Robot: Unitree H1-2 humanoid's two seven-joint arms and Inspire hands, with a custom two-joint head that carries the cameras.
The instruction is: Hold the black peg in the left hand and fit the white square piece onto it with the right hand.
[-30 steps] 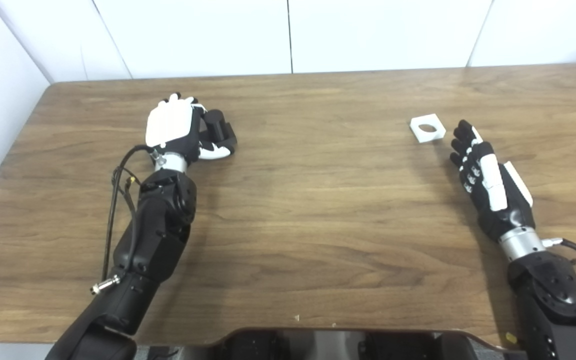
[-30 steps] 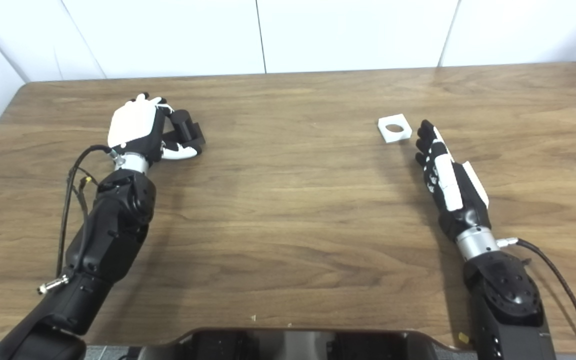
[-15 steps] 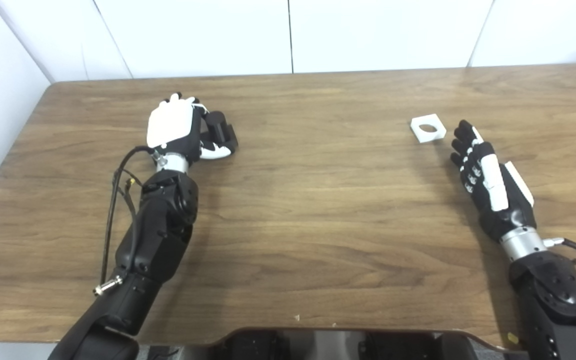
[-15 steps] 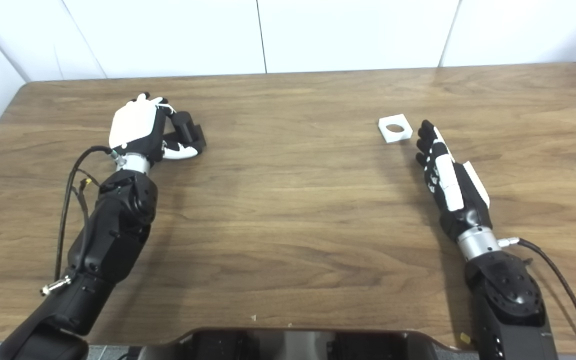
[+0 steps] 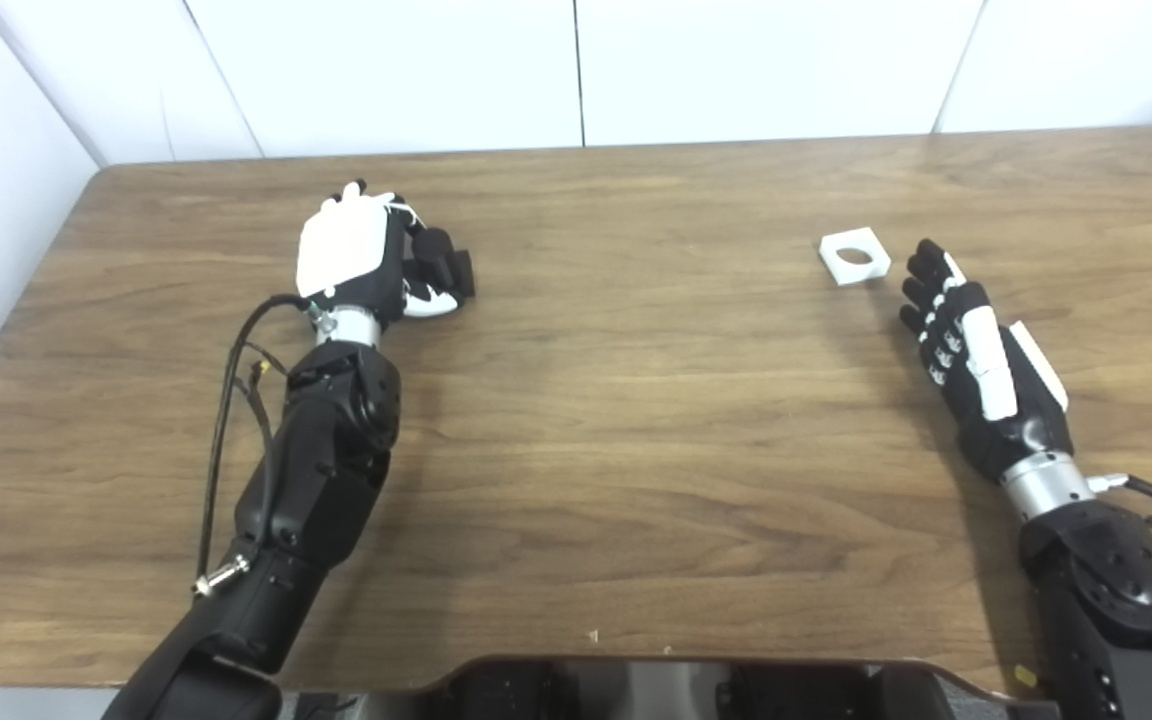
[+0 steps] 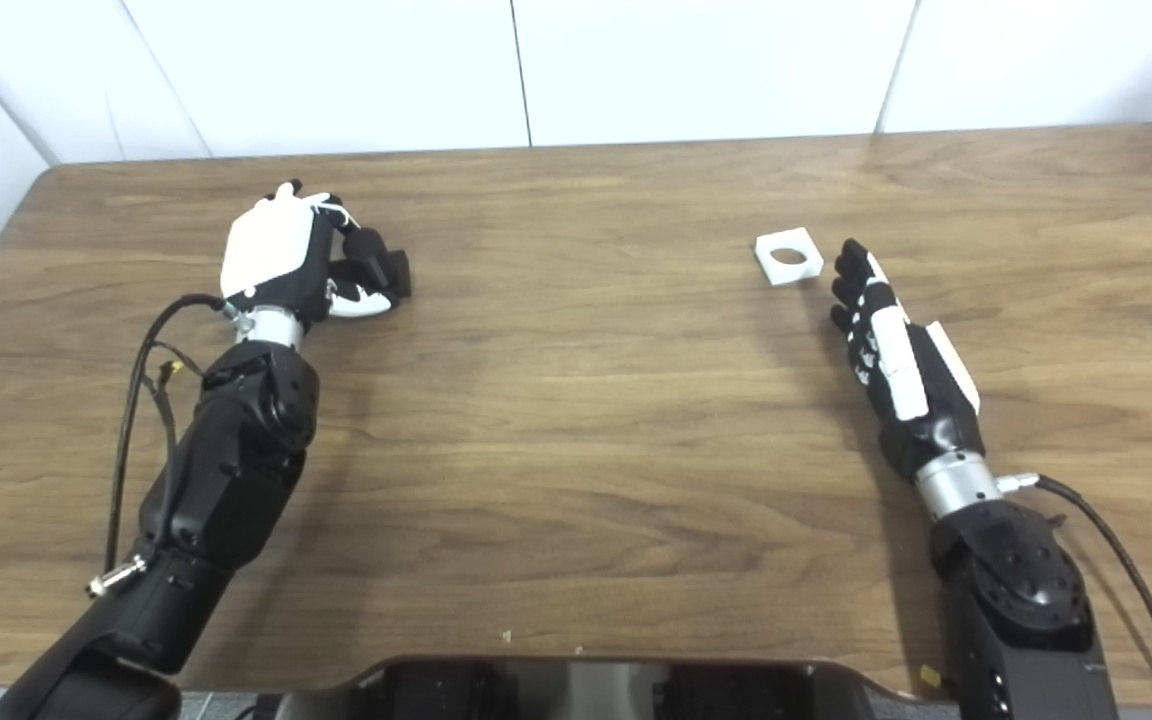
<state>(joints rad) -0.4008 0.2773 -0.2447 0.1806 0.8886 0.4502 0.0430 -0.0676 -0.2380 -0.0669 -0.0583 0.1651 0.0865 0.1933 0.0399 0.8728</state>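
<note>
Left eye view: the black peg (image 5: 439, 262) is seen at the back left of the counter (image 5: 636, 420), and the left hand (image 5: 361, 255) is wrapped around it. The fingers (image 5: 433, 302) look curled on the peg, so it is judged to be gripped, though it cannot be told if the peg is lifted off the wood. To do this step well, the peg should be squeezed firmly and turned so its end is pointed up and kept steady. The white square piece (image 5: 855, 256) is lying flat at the back right, with its round hole facing up. The right hand (image 5: 971, 350) is laid just beside it, not touching, with the fingers straight and apart and nothing held.

Right eye view: the same things are shown from a little to the side. The white square piece (image 6: 789, 257) should be pinched by its edges, so the hole is not covered. It is thin and flat, so it may be hard to pick up and could be pushed away.

The counter is brown wood with dark grain lines, and it looks smooth. Plain white walls (image 6: 336, 70) are seen behind it and on the left.
</note>
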